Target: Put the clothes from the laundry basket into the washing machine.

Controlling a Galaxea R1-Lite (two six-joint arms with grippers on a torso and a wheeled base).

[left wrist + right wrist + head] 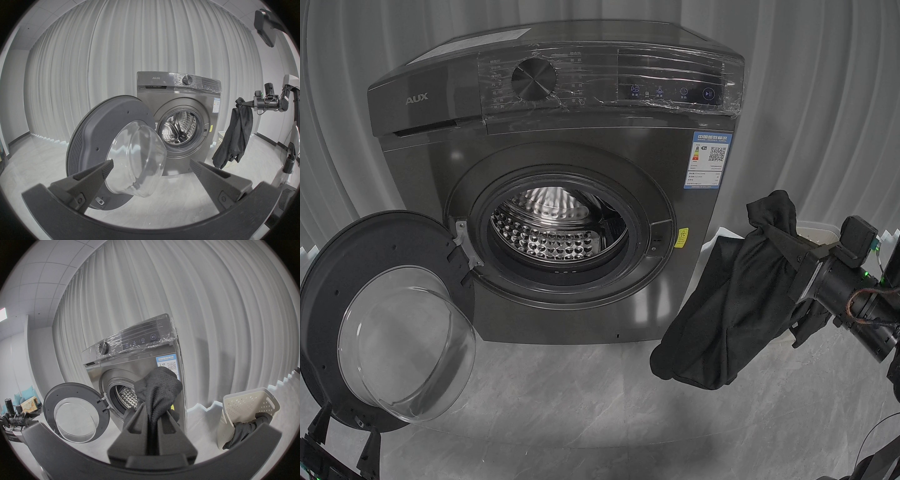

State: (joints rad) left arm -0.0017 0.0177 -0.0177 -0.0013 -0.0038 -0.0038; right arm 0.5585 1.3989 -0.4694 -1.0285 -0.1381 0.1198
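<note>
Now, right gripper [153, 415]: you have it clamped tight on a black garment [731, 300], with the cloth pinched between both fingers and bunched up above them.
Garment: it hangs limp and long from that grip, in the air, its low end clear of the floor [581, 400]. In the head view it sits to the right of the washer [550, 187], near the front corner. You cannot tell from these views whether it brushes the cabinet.
Left gripper [150, 167]: your fingers stand wide apart with nothing between them. It sits low on your left, just in front of the door [381, 312].
Washer: a dark grey front loader facing you, with plastic film over its control panel [612, 81].
Door: swung fully open to the left, its clear bowl [406, 344] bulging toward you.
Drum [556, 228]: shiny perforated metal shows through the round opening.
Basket [247, 405]: pale and perforated, on the floor to the right of the washer and close to the curtain [831, 125]. From the head view the hanging garment covers most of it.
Second cloth [247, 430]: dark, lying in the basket and spilling over its near rim.
Curtain: pale and pleated, running behind the washer and the basket.
</note>
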